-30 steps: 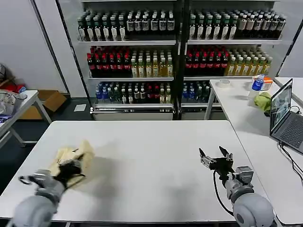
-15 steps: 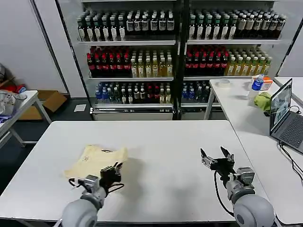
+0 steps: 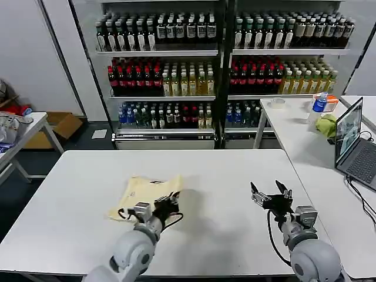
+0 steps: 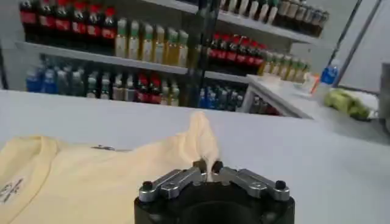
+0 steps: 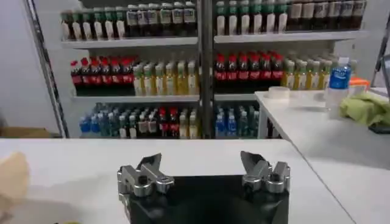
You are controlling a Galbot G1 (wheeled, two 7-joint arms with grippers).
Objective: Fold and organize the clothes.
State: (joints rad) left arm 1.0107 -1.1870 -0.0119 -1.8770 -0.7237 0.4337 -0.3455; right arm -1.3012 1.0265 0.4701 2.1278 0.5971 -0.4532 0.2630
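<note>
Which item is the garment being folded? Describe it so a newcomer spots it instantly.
On the large white table in front of the drink shelves, look left of centre. The pale cream-yellow garment lies there, one edge pinched in the left gripper. It is the table's one soft cloth thing.

A big white table (image 3: 235, 176) is sitting in the middle of the head view. Behind it, tall shelves (image 3: 217, 53) are holding rows of drink bottles (image 3: 158, 82) in dark, red, yellow and blue colors. At the right, another white table (image 3: 299, 135) is holding an open laptop (image 3: 352, 144), a blue bottle (image 3: 319, 104), a roll of tape (image 3: 278, 103) and a green cloth (image 3: 326, 126). At the left, a cardboard box (image 3: 59, 126) is lying on the dark floor (image 3: 94, 141) by a white wall (image 3: 29, 53).
</note>
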